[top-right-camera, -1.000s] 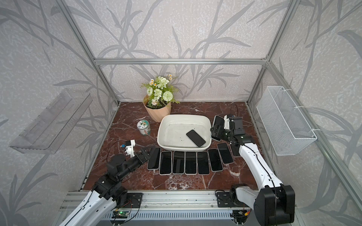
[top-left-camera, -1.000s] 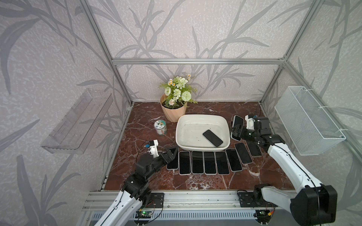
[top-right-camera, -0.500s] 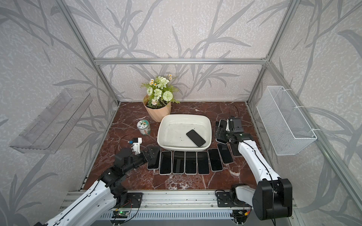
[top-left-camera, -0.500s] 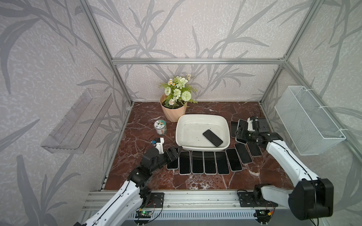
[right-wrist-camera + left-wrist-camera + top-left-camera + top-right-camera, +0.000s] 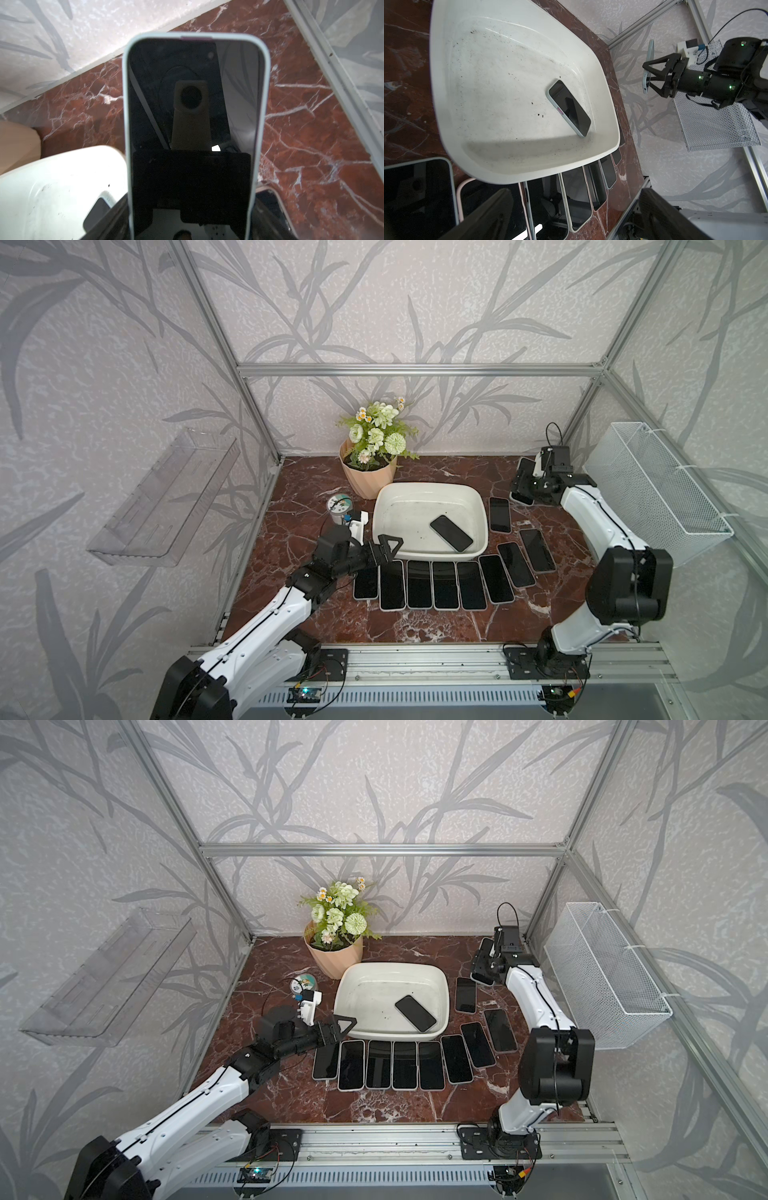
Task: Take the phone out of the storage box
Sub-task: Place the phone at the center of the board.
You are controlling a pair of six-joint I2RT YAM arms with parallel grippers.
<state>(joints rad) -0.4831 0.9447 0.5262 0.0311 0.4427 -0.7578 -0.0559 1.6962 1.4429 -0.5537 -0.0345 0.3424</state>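
**Right gripper**: clamped on the carried phone, which stands on end, raised off the table to the right of the box. One dark finger grips each long side edge. Both fingers show blurred, and the phone's bottom end is cut off at the frame edge. In both top views the gripper covers much of this phone.

**Left gripper**: jaws spread wide with nothing between them, well above the table at the box's near left corner. In the left wrist view its fingers show only as blurred dark wedges, cut off below.

**Phone**: lies flat and slantwise on the box floor, screen up, towards the near right corner. It has a pale blue case, black glass and a pink side button. One end sits close to the wall; contact cannot be confirmed.

**Box:** shallow white plastic with rounded corners and a rolled rim. The floor is scuffed and speckled with dark grit.

**Surroundings:** a row of phones lies face up along the box's near side, curving up its right. Their far ends are hidden under the rim in the left wrist view. The table is red-brown marble with white veins. A ribbed peach flowerpot stands behind the box.
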